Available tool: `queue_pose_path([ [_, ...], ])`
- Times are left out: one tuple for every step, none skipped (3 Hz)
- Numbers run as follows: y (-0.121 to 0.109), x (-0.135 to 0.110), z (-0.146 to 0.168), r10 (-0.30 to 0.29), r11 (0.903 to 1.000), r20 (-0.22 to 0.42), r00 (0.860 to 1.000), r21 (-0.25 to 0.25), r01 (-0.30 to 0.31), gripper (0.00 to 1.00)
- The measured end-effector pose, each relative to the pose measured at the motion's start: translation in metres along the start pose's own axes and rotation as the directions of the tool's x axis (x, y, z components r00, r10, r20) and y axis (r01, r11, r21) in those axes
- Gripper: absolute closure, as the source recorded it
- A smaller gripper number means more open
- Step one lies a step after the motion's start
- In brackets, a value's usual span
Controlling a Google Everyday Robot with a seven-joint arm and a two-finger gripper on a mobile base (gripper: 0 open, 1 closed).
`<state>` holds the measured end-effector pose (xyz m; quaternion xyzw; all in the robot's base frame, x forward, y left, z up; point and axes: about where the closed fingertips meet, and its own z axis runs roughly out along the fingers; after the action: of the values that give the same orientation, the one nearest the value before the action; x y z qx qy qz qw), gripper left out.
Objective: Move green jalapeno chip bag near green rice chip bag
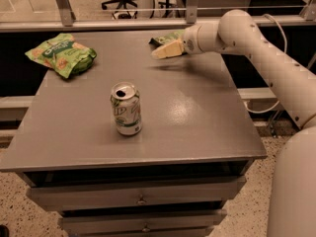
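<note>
The green jalapeno chip bag (167, 36) lies at the far edge of the grey table (197, 112), right of centre; only its pale-green top and dark left end show. My gripper (165, 50) reaches in from the right, sits right over the bag's front and hides most of it. I cannot tell whether it touches the bag. The green rice chip bag (61, 54), puffy and bright green with orange chip pictures, lies at the table's far left corner, well apart from the gripper.
An opened green-and-white soda can (126, 108) stands upright near the table's middle. The table has drawers (140, 199) below its front edge. A rail and glass partition (123, 19) run behind the table. My white arm (266, 58) spans the right side.
</note>
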<state>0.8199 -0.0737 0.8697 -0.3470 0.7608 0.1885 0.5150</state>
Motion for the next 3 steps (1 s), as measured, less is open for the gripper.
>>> queue_pose_path([
  [0.006,0.014,0.011,-0.025,0.9996,-0.040,0.999,0.015,0.026,0.23],
  [0.006,0.016,0.015,-0.035,0.9988,-0.046,0.998,0.032,0.036,0.54],
  [-0.002,0.006,0.011,-0.053,0.9970,-0.027,0.998,0.054,0.055,0.78],
])
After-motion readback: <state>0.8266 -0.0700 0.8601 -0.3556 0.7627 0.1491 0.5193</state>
